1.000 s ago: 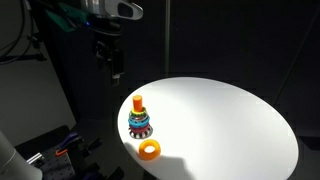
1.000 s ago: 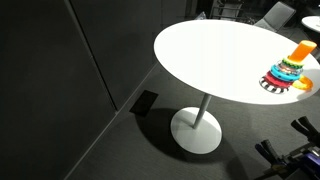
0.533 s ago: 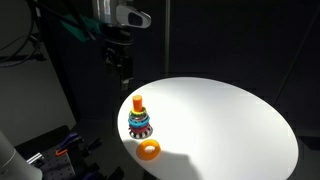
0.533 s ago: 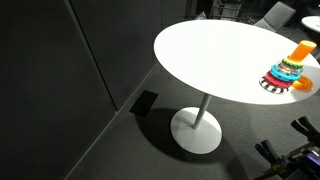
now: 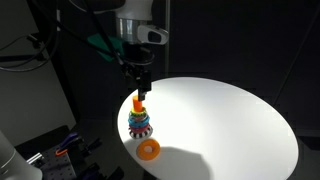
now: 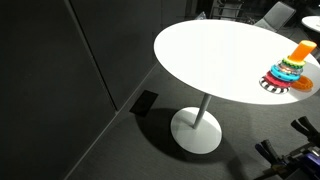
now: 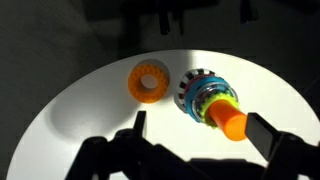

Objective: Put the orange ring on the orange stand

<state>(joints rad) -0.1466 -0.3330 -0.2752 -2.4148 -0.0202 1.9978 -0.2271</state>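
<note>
White round tabletop (image 5: 230, 120) noted in an exterior view; claw (image 5: 141, 90) held just above the orange stand (image 5: 139, 118), fingers spread wide, nothing gripped; orange ring (image 5: 149, 150) laid flat on the tabletop, at 5 o'clock of the stand, near but apart.

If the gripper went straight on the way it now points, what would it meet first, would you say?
Probably the top of the orange stand, which sits almost directly beneath the open gripper. The orange ring lies off to the side. Depth is uncertain.
</note>
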